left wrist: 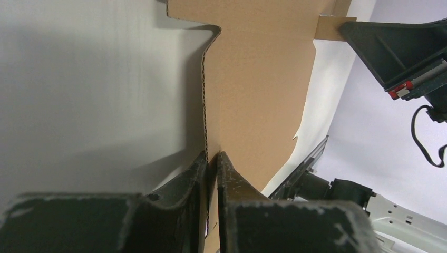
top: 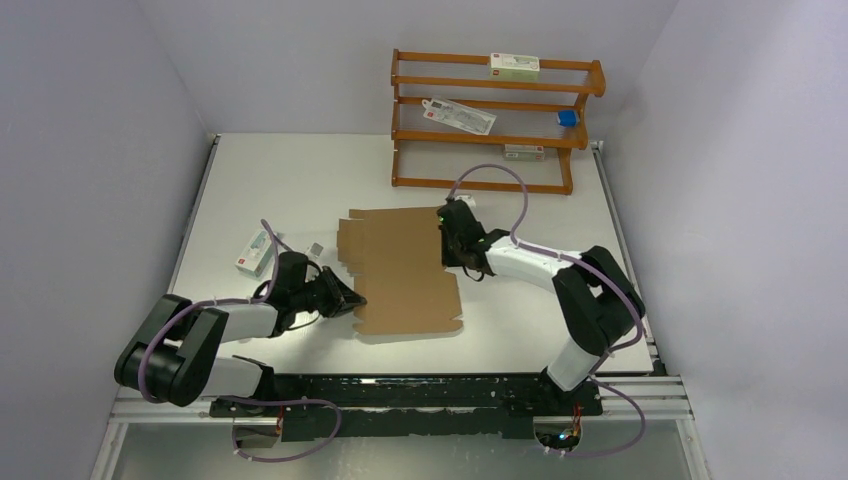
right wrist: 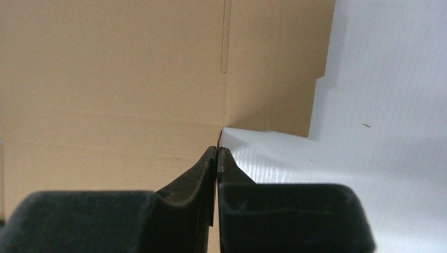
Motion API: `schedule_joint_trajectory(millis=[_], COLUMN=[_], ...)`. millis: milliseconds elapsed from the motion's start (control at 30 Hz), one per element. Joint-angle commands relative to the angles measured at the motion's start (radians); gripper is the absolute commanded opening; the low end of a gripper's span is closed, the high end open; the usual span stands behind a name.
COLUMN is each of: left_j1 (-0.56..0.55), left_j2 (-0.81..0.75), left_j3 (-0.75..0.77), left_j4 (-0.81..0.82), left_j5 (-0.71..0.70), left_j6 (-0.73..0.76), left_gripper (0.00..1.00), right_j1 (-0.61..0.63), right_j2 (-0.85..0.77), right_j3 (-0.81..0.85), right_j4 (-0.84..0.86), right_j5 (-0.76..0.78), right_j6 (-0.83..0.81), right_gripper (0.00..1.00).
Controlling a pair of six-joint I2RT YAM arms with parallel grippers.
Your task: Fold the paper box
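Observation:
The paper box (top: 400,265) is a flat brown corrugated sheet with flaps, lying in the middle of the table. My left gripper (top: 352,299) is low at the sheet's near-left edge. In the left wrist view its jaws (left wrist: 213,155) are slightly open around that edge, with cardboard (left wrist: 253,95) showing between the fingers and stretching away. My right gripper (top: 452,243) is at the sheet's right edge. Its jaws (right wrist: 217,148) are shut, the tips right at a corner notch of the cardboard (right wrist: 116,79), with the cardboard's edge held between them.
A wooden rack (top: 495,120) with small white cartons stands at the back. A white printed carton (top: 255,250) and a tiny item (top: 316,249) lie left of the sheet. The right arm (left wrist: 400,58) shows beyond the sheet in the left wrist view.

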State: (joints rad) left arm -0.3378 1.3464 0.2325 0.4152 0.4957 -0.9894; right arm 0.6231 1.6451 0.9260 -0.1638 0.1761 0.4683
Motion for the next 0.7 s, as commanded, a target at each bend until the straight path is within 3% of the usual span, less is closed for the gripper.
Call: schedule_joint_trajectory(millis=[0,233,467,667], left_j1=[-0.016,-0.017,-0.011,0.094], left_j2=[-0.007,-0.017,-0.139,-0.202], left_j3=[0.009,0.014,0.087,0.203], left_j4=[-0.046,-0.099,-0.32,-0.502], left_j5=[-0.045,-0.074,-0.183,-0.278], left_j6=[0.046,0.075,0.156,0.277], left_gripper=[0.15,0.27,0.59,0.71], right_j1=[0.047,0.051,0.047,0.045], right_j2=[0.031,0.036,0.013,0.014], right_j3=[0.052,0.061,0.056,0.049], right_j4=[-0.065,-0.07,-0.068,-0.052], right_j5=[0.15,0.157,0.164,0.143], right_j6=[-0.023,-0.034,-0.051,-0.063], right_gripper=[0.06,0.06,0.08,0.08])
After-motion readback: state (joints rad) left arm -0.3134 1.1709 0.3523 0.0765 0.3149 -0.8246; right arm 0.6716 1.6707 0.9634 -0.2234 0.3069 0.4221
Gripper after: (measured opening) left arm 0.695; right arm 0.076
